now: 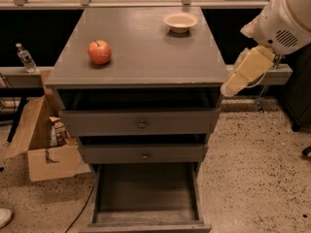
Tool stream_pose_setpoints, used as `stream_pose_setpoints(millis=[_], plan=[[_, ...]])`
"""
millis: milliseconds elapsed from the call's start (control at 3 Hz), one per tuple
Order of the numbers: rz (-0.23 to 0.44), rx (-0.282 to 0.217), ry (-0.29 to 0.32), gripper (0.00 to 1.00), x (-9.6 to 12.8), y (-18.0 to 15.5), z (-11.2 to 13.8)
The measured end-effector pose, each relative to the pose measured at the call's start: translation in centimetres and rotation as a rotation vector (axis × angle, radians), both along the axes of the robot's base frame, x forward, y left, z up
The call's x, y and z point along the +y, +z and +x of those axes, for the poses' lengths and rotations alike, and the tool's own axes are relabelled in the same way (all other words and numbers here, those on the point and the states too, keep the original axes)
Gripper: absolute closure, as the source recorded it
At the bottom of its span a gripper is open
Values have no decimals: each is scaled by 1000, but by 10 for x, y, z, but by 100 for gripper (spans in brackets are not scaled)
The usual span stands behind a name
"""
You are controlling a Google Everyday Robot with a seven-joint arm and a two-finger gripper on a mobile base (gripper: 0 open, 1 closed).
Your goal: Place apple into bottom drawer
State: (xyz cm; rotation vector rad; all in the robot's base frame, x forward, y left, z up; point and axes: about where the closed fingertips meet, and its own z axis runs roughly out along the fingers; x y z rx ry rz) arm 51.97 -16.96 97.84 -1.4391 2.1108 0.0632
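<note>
On top of the grey cabinet [146, 64], toward its left side, the apple [99, 52] sits upright with its stem up, well apart from the cream bowl [180, 21] near the back right corner. Down below, the bottom drawer [146, 194] is pulled out, its worn floor showing. Off the cabinet's right edge the gripper [232, 85] hangs at about the level of the cabinet top, angled down and left, holding nothing; it is wide open. A cardboard box [39, 147] stands open on the floor to the left.
</note>
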Motion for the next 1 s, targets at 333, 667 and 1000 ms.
stream_pose_setpoints(millis=[333,667,1000], plan=[[4,-3,-1,0,2,-1,4],[55,-38,-14,0,28,-17,48],[145,-57,-49,0,57,-31,101]])
